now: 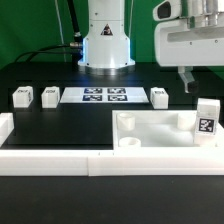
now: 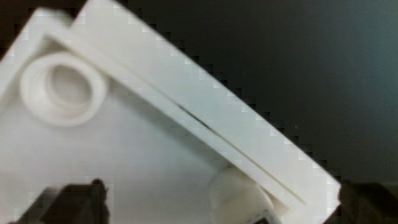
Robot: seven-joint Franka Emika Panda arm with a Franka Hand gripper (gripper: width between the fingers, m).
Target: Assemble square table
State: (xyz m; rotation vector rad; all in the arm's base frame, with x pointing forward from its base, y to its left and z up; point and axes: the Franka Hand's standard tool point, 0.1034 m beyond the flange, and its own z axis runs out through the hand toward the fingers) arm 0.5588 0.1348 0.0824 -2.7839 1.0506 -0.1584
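Note:
The white square tabletop slab (image 1: pixel 160 131) lies on the black table at the exterior view's right, ribs up, against the front border wall. One tagged leg block (image 1: pixel 206 121) stands upright on its right corner. Three more leg blocks lie at the back: two on the left (image 1: pixel 22 96) (image 1: pixel 50 96) and one right of centre (image 1: pixel 160 96). My gripper (image 1: pixel 186 78) hangs above the slab's far right part, open and empty. In the wrist view the slab (image 2: pixel 143 140) fills the left part of the frame with a round socket (image 2: pixel 68 88), and my gripper (image 2: pixel 228 205) has its jaws wide apart.
The marker board (image 1: pixel 105 96) lies flat at the back centre in front of the robot base (image 1: pixel 106 40). A low white border wall (image 1: pixel 60 160) runs along the front and up the left side. A second socket (image 1: pixel 127 143) shows on the slab's near left corner.

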